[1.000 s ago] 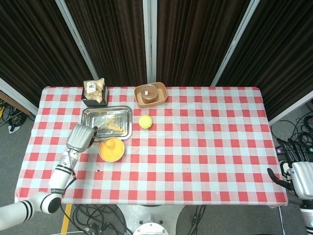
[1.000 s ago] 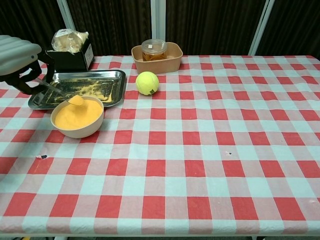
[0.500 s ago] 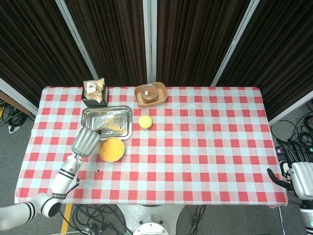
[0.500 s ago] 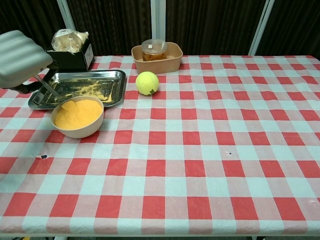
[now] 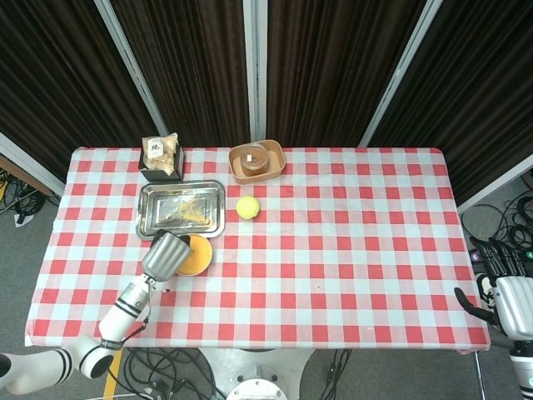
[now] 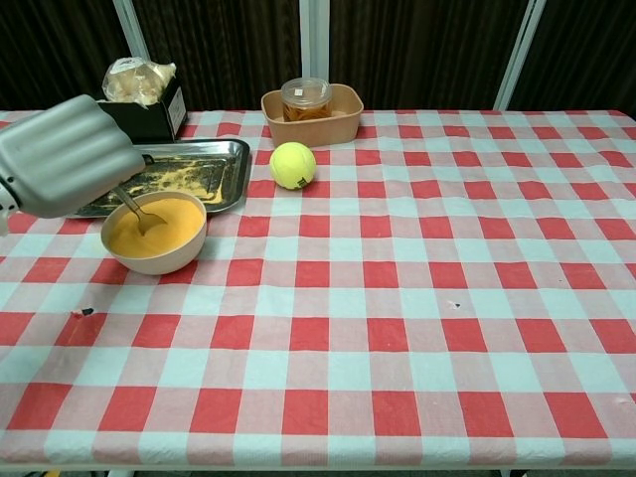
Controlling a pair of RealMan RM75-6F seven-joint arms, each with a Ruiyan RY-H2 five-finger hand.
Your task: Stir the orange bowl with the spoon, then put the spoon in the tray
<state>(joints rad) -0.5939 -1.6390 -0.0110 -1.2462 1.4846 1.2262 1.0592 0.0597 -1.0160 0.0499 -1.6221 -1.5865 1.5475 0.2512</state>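
The orange bowl sits on the checked cloth just in front of the metal tray; in the head view the bowl is partly covered by my hand. My left hand hangs over the bowl's left side and grips the spoon, whose tip dips into the orange contents. The tray holds crumbly yellow residue. My right hand hangs off the table's right edge, fingers partly visible and holding nothing I can see.
A yellow tennis ball lies right of the tray. Behind it stands a tan container with a lidded jar. A black box with a bagged snack sits at the back left.
My left hand has moved right and toward the front, from beside the tray to over the bowl. The spoon came with it and its tip now sits in the bowl.
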